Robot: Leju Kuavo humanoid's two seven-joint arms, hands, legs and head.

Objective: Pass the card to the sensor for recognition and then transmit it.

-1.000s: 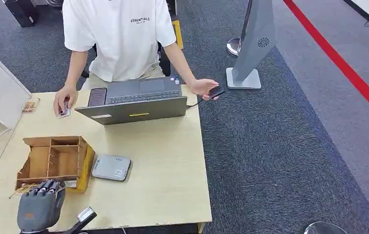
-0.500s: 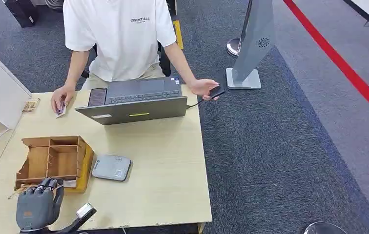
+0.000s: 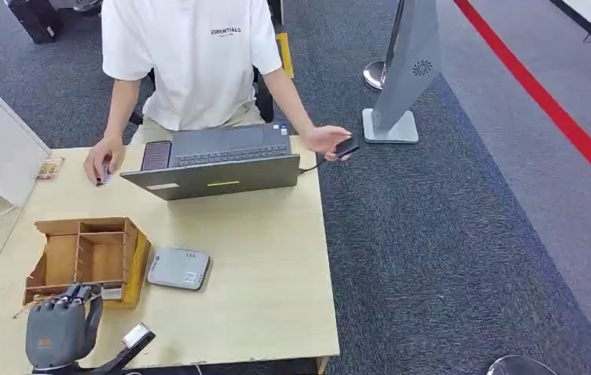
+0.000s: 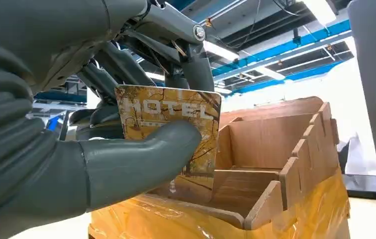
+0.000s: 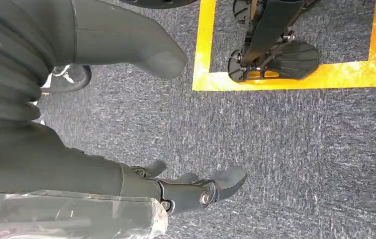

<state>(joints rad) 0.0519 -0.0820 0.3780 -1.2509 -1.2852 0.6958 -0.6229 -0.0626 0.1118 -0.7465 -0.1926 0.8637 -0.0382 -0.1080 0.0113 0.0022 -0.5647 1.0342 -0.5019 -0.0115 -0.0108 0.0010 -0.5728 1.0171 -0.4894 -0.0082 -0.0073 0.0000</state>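
A person (image 3: 191, 55) sits behind the laptop (image 3: 214, 164); the grey card reader (image 3: 178, 269) lies beside the wooden organizer (image 3: 89, 258). My left hand (image 3: 62, 332) hides the hotel card (image 4: 176, 124) from above, pinching it at the organizer. My right hand (image 5: 126, 74) hangs slack, holding nothing.

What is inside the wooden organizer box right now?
The wooden box shows bare compartments in the head view. The left hand pinches a "HOTEL" card at its near edge, lower end inside a compartment. The near slots are hidden behind the hand.
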